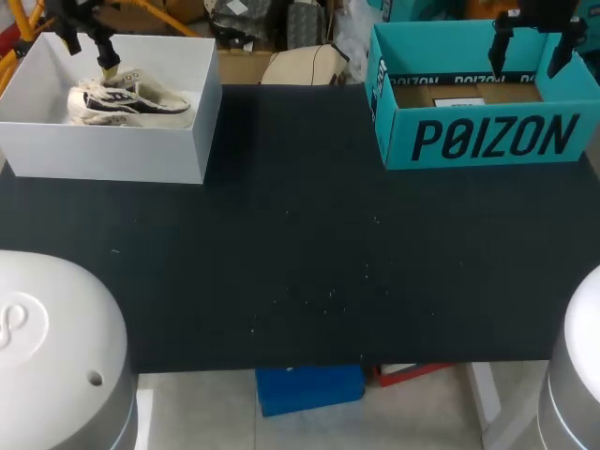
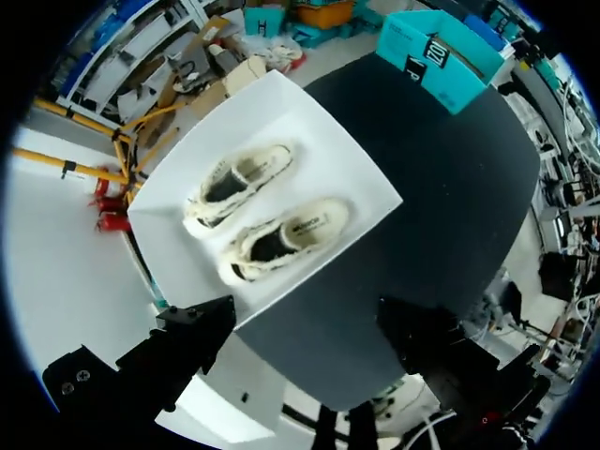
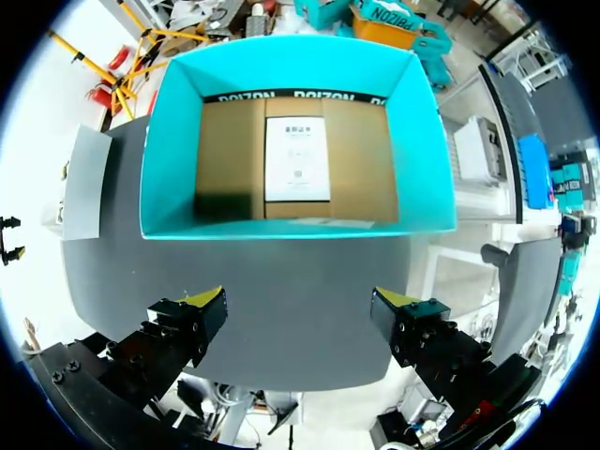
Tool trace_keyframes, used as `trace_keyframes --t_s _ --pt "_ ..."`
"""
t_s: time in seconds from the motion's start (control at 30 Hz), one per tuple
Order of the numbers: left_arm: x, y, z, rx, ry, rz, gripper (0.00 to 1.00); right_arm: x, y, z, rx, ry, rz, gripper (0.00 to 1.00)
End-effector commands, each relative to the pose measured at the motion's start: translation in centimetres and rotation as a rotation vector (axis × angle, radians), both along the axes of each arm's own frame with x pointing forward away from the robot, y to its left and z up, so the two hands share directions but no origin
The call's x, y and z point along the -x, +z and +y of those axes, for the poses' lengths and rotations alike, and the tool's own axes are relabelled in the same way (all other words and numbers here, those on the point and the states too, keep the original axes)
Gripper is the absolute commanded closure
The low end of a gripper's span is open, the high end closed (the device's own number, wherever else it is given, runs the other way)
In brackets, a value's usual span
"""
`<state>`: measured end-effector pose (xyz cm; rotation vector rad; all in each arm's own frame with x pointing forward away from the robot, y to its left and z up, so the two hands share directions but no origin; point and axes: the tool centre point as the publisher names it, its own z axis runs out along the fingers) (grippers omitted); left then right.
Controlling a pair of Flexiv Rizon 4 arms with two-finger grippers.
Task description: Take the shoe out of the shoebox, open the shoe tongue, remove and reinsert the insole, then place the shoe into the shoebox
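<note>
A white open shoebox [image 1: 122,150] stands at the table's far left. Inside it lie two cream shoes with dark trim, side by side [image 2: 242,178] [image 2: 289,239]; the head view shows them as a pair [image 1: 131,99]. My left gripper [image 1: 87,47] hangs open above the box's back left part, and from its own wrist [image 2: 305,328] both shoes lie ahead of the fingers, untouched. My right gripper [image 1: 532,49] is open above a teal box [image 1: 487,141] at the far right. In its wrist view [image 3: 300,305] nothing is between its yellow tips.
The teal box [image 3: 159,141] holds only a brown cardboard floor with a white paper sheet [image 3: 296,159]. A black mat [image 1: 309,253] covers the table between the two boxes and runs down to the front edge.
</note>
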<state>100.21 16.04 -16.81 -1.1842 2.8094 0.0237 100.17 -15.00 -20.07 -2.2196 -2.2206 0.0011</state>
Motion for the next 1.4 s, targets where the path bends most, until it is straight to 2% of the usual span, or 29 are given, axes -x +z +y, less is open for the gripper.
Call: trace_keyframes --t_s 0.03,0.23,0.3,0.33,0.37,0.4,0.5,0.57,0.63,0.7,0.8,0.9,1.1,1.27,1.4 --pt "0.4 -0.1 0.1 -0.084 -0.916 -0.047 0.0 0.0 0.1 0.0 0.001 0.0 0.0 0.0" --pt "-0.3 -0.6 0.9 -0.123 -0.972 -0.029 0.0 0.0 0.1 0.0 0.001 0.0 0.0 0.0" --pt "-1.0 -0.7 1.6 -0.124 -0.971 -0.028 0.22 0.0 0.1 0.0 0.001 0.0 0.0 0.0" --pt "-1.3 -0.8 2.0 -0.134 -0.982 -0.017 0.42 0.0 0.1 0.0 0.001 0.0 0.0 0.0" --pt "-1.7 -1.0 2.3 -0.127 -0.978 -0.022 0.55 0.0 0.1 0.0 0.001 0.0 0.0 0.0" --pt "-2.0 -1.2 2.6 -0.126 -0.975 -0.024 0.56 0.0 0.1 0.0 0.001 0.0 0.0 0.0" --pt "-2.7 -2.2 3.0 -0.095 -1.001 -0.033 0.49 0.0 0.1 0.0 0.001 0.0 0.0 0.0" --pt "-3.1 -3.2 3.1 -0.109 -1.012 -0.011 0.38 0.0 0.1 0.0 0.001 0.0 0.0 0.0" --pt "-3.6 -3.8 3.1 -0.102 -1.032 -0.011 0.38 0.0 0.1 0.0 0.001 0.0 0.0 0.0" --pt "-4.1 -4.7 3.1 -0.101 -1.057 -0.009 0.33 0.0 0.1 0.0 0.001 0.0 0.0 0.0" --pt "-5.1 -6.0 3.0 -0.101 -1.084 -0.012 0.33 0.0 0.1 0.0 0.001 0.0 0.0 0.0" --pt "-6.1 -7.2 3.1 -0.095 -1.099 -0.016 0.27 0.0 0.1 0.0 0.001 0.0 0.0 0.0" --pt "-7.6 -9.2 3.0 -0.08 -1.087 -0.013 0.36 0.0 0.1 0.0 0.001 0.0 0.0 0.0" --pt "-8.4 -11.4 2.6 -0.046 -1.047 0.009 0.5 0.0 0.1 0.0 0.001 0.0 0.0 0.0" --pt "-9.3 -13.1 2.3 -0.023 -1.024 0.017 0.49 0.0 0.1 0.0 0.001 0.0 0.0 0.0"
